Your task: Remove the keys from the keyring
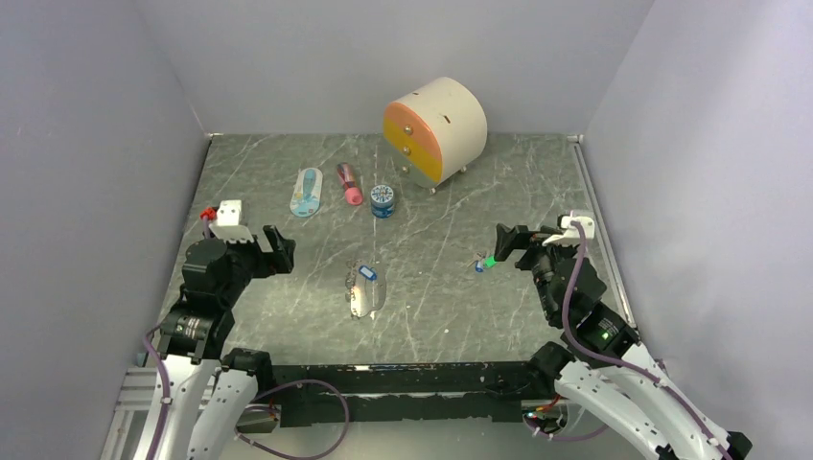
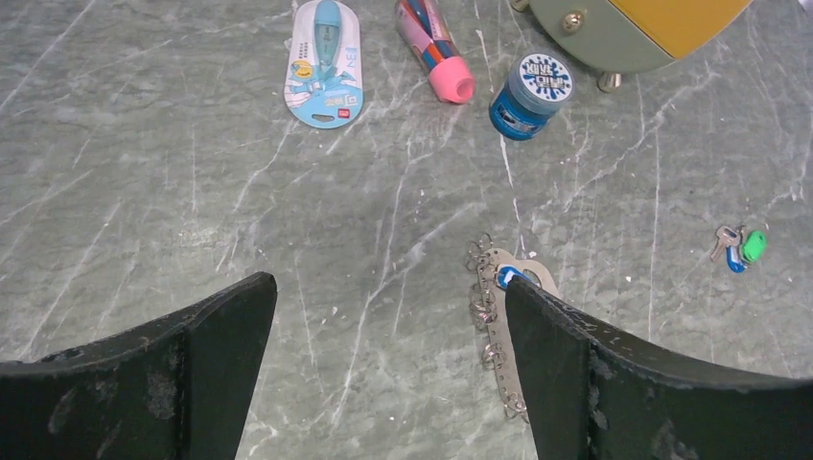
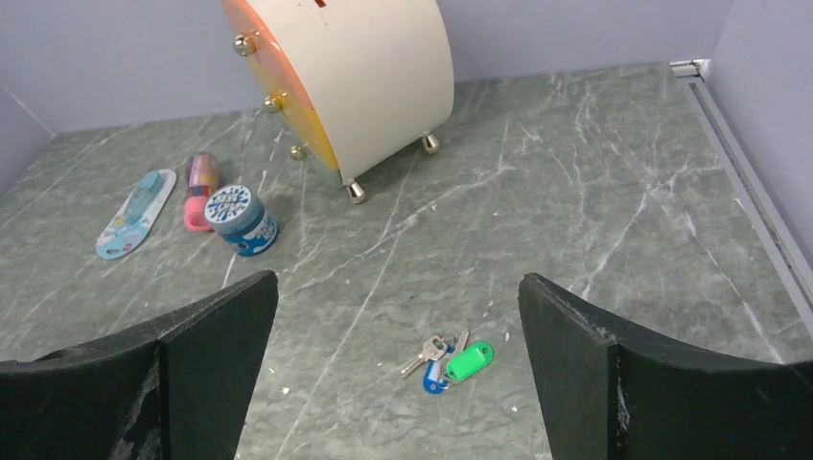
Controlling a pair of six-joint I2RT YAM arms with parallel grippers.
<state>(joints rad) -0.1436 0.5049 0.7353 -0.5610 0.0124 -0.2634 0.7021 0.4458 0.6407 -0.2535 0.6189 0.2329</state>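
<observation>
The keyring (image 1: 362,295) lies flat mid-table, a pale loop with a strip of small silvery rings. A blue-tagged key (image 1: 365,273) rests at its far end. In the left wrist view the keyring (image 2: 496,316) lies partly under my right finger, the blue tag (image 2: 510,275) at that finger's tip. A loose bunch of keys (image 1: 486,263) with one green and one blue tag lies apart to the right, and shows in the right wrist view (image 3: 451,362). My left gripper (image 1: 278,251) is open and empty, left of the keyring. My right gripper (image 1: 506,240) is open and empty, just right of the loose keys.
A round white cabinet (image 1: 436,129) with orange and yellow drawers stands at the back. To the left of it lie a round blue tin (image 1: 383,200), a pink tube (image 1: 349,183) and a pale blue oval flat piece (image 1: 307,192). Grey walls close in the table.
</observation>
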